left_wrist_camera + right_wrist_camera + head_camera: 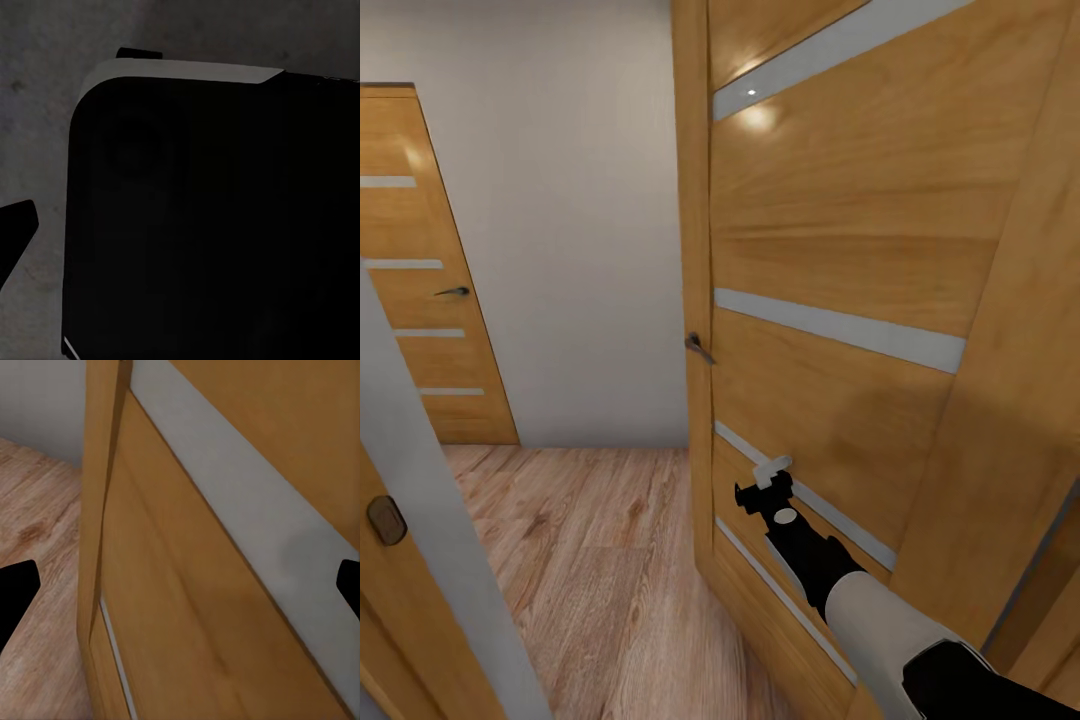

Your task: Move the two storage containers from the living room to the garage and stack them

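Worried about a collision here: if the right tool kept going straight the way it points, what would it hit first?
Most likely the open wooden door: the right tool points at its lower panel, apparently very close, though depth is unclear.

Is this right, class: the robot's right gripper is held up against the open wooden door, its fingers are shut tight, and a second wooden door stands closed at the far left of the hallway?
One detail is wrong. The right gripper is against the open wooden door, but its fingers are spread apart, not shut tight; the right wrist view shows them at opposite edges with the door between. The second wooden door does stand closed at the far left.
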Motion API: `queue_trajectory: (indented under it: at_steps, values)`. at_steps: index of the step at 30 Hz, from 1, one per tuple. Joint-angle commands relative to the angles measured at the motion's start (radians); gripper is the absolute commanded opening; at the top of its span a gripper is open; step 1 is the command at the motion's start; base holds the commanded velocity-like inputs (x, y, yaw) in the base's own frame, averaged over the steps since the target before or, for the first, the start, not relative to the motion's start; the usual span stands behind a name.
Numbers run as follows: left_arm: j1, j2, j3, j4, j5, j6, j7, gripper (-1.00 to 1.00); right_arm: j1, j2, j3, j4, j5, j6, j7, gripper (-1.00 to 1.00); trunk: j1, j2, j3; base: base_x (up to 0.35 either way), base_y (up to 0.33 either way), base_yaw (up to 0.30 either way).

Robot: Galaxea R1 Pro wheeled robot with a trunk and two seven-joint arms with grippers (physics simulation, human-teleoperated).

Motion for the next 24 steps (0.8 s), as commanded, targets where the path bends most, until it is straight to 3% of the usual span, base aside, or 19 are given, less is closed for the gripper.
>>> queue_trajectory:
  at_steps: [1, 9, 18, 24]
  values:
    - [0.000, 0.000, 0.001, -0.001, 0.010, -0.002, 0.000, 1.00, -0.001, 0.000, 0.003, 0.000, 0.013, 0.003, -0.010, 1.00, 0.000, 0.000, -0.001, 0.000, 0.000, 0.000]
    - [0.000, 0.000, 0.001, -0.001, 0.010, -0.002, 0.000, 1.00, 0.000, 0.000, 0.004, 0.014, 0.008, 0.018, -0.008, 1.00, 0.000, 0.000, -0.001, 0.000, 0.000, 0.000]
    - [0.000, 0.000, 0.001, -0.001, 0.010, -0.002, 0.000, 1.00, 0.004, 0.000, 0.009, 0.015, 0.009, 0.124, -0.007, 1.00, 0.000, 0.000, -0.001, 0.000, 0.000, 0.000]
    - [0.000, 0.000, 0.001, -0.001, 0.010, -0.002, 0.000, 1.00, 0.004, 0.000, 0.008, 0.015, 0.009, 0.132, -0.009, 1.00, 0.000, 0.000, -0.001, 0.000, 0.000, 0.000]
